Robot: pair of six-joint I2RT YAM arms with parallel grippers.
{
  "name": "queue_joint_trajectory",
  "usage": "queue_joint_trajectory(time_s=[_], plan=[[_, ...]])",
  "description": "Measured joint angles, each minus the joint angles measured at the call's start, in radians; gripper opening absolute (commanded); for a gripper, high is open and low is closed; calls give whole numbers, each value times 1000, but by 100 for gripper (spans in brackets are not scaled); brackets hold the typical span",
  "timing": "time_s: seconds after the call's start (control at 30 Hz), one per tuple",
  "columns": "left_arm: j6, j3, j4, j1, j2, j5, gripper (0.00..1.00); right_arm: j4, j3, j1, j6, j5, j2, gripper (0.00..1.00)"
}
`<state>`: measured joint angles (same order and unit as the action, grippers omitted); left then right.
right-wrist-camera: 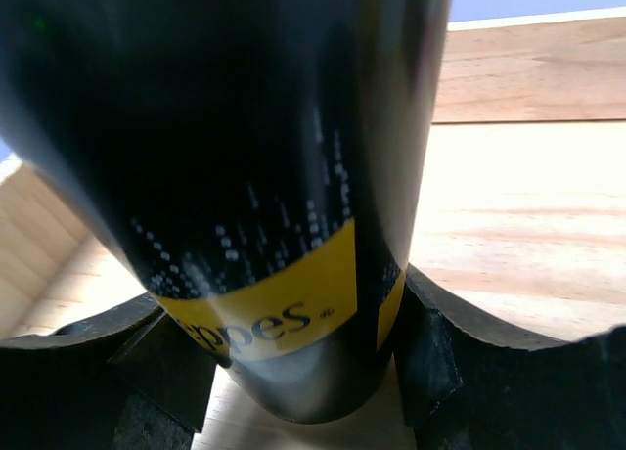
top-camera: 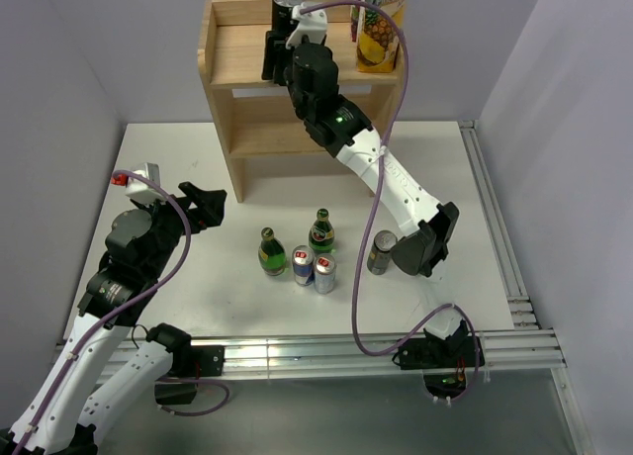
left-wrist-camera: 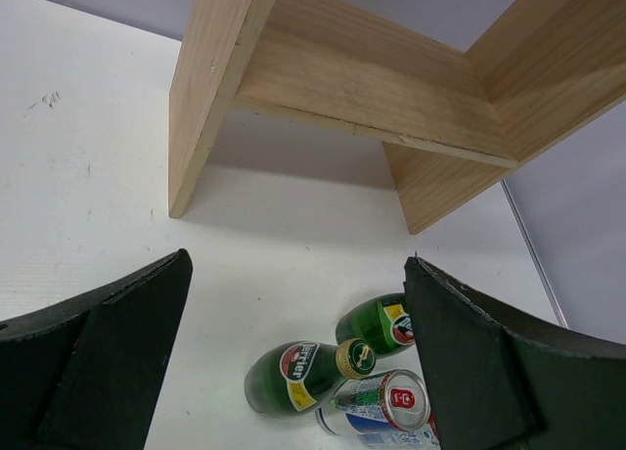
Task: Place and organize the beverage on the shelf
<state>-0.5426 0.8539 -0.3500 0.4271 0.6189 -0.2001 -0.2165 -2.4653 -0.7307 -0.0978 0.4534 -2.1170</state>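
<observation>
Left end effector: your left end effector [left-wrist-camera: 295,266] hangs high over the white tabletop [top-camera: 168,168], fingers spread wide with nothing between them. It looks parked clear of the other arm's reach.

Shelf: the light wooden two-tier shelf [top-camera: 224,57] stands at the far side of the tabletop. Most of its top tier is bare wood, and the lower tier looks bare from the left wrist view.

Bottles: two green glass bottles [top-camera: 272,252] [top-camera: 321,232] stand upright on the tabletop in front of the shelf, near each other and not yet shelved.

Held can: the tall black can with the yellow band [top-camera: 288,0] is over the shelf's top tier, towards its back rim. You can't tell whether its base is down on the wood.

Right end effector: your right end effector [right-wrist-camera: 293,367] is clamped on that can low down, one finger on each side. A low hold like this should keep the can upright as it sets down.

Slim cans: two slim blue-and-silver cans [top-camera: 304,267] [top-camera: 324,274] sit touching, just in front of the bottles.

Carton: a tall juice carton with a pineapple picture [top-camera: 381,25] fills the top tier's right front corner, so your can goes left of it.

Second can: a second black can [top-camera: 381,252] waits on the tabletop beside the right arm.

Progress: early by my reckoning, with five drinks left on the tabletop.
</observation>
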Motion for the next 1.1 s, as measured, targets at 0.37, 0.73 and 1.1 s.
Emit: queue_joint_trajectory(time_s=[0.37, 0.73, 1.1], plan=[[0, 0, 0, 0, 0, 0, 97, 68, -38, -45, -1, -27, -48, 70], [0, 0, 0, 0, -1, -3, 97, 111, -48, -71, -14, -38, -64, 91], [0, 0, -1, 0, -2, -7, 97, 117, -45, -72, -14, -36, -64, 91]])
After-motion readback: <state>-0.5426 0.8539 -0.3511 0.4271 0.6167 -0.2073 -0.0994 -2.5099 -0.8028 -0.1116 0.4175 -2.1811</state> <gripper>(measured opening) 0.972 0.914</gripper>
